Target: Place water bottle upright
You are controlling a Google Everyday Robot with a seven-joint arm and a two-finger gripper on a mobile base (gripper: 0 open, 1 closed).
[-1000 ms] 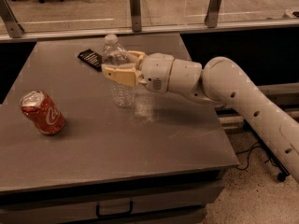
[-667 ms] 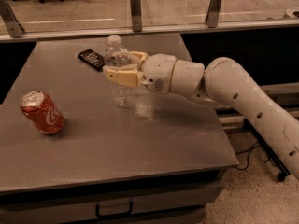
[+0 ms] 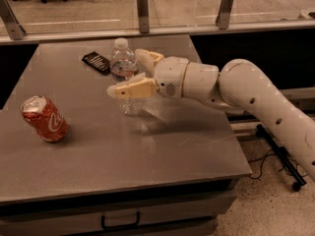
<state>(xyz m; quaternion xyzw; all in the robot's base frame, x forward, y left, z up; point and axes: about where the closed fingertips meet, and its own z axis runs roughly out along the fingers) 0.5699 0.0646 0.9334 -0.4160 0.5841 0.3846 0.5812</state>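
The water bottle [image 3: 123, 65] stands upright near the middle of the table, between the parted jaws of the gripper [image 3: 125, 73], which reaches in from the right edge. A red soda can [image 3: 44, 119] sits by the left edge.

Arm [image 3: 256, 92] reaches in from the right, claw [image 3: 124, 73] at centre, fingers [image 3: 130, 88] spread apart

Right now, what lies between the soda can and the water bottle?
Only bare tabletop, in the camera view, separates the soda can and water bottle. The gripper straddles the bottle, open.
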